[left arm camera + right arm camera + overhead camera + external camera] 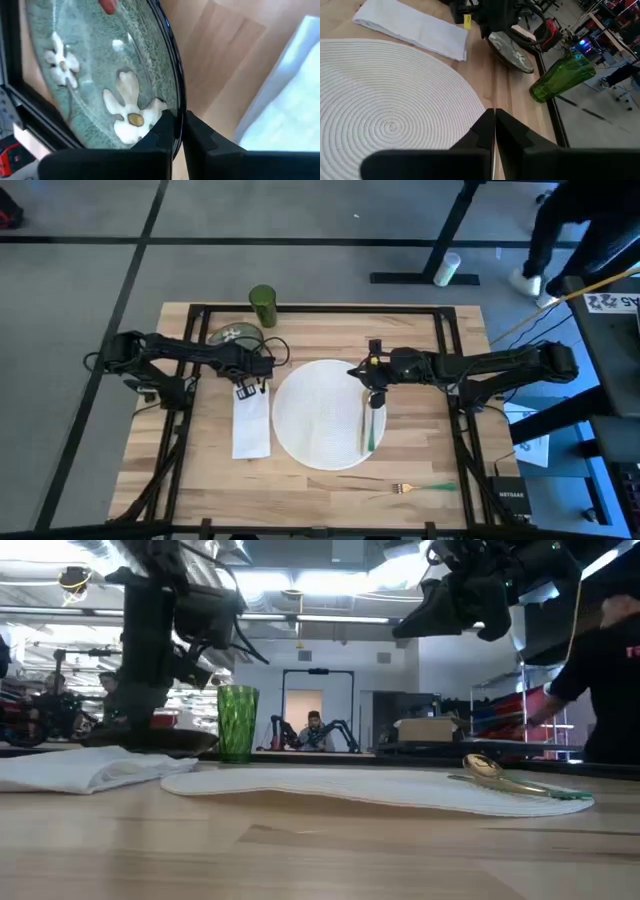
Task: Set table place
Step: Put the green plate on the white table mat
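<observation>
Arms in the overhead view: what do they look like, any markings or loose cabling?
Both arms are dark, jointed, with black cables looping near their bases. The left pincer carries a small yellow tag and a white label. The right pincer has a small yellow mark by the wrist.

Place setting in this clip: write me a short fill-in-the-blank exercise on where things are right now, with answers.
1. The left gripper is shut on the rim of the flowered ____.
2. The spoon lies on the round white ____.
3. The fork lies on the bare table, on the ____ arm's side.
4. The tumbler at the far edge is ____ in colour.

Missing words: plate; placemat; right; green
</observation>
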Robot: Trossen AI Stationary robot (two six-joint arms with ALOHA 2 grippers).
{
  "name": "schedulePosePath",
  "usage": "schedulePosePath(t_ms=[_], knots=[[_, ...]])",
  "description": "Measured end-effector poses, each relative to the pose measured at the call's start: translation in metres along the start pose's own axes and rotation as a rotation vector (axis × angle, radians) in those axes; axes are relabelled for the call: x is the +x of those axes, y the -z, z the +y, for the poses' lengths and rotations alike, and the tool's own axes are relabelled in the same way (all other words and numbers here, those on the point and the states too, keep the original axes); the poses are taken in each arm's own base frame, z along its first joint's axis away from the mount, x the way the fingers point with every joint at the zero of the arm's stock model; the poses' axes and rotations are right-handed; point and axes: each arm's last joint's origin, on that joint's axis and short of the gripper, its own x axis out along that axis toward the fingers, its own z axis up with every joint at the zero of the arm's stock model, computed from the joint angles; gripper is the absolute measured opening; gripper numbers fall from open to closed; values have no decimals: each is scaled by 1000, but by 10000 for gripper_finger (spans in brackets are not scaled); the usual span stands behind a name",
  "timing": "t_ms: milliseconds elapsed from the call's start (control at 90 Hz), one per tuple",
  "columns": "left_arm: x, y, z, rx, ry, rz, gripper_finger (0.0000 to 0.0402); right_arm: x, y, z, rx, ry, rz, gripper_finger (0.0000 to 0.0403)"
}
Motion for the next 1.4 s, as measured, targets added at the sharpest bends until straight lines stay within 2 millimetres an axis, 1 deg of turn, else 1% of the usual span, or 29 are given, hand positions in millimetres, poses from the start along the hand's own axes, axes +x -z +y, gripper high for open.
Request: schedulePosePath(t_ms=[167,256,322,411,644,744,856,978,1111,1278,1344,1400], knots=[[13,6,-1,3,2,9,1,0,0,0,0,0,0,0],[15,5,3,-17,5,14,2,0,0,0,0,0,1,0],[16,4,5,-29,12,19,9,0,0,0,0,0,1,0],[17,4,7,-39,29,29,32,0,0,0,0,0,1,0],[18,4,7,-39,29,29,111,0,0,0,0,-1,1,0],[18,4,7,-41,17,28,135,0,0,0,0,-6,-3,0],[19,4,10,-54,3,31,152,0,0,0,0,-10,-4,0],[23,3,16,-79,-1,45,158,0,0,0,0,-16,-7,0],[37,-3,20,-72,-12,83,158,0,0,1,-1,-17,-8,0],[58,-10,14,17,-24,148,159,0,0,1,-1,-24,-7,0],[62,-11,12,31,-35,168,154,0,0,1,-1,-26,-6,0],[62,-11,9,40,-58,171,141,0,1,1,-1,-30,-4,0]])
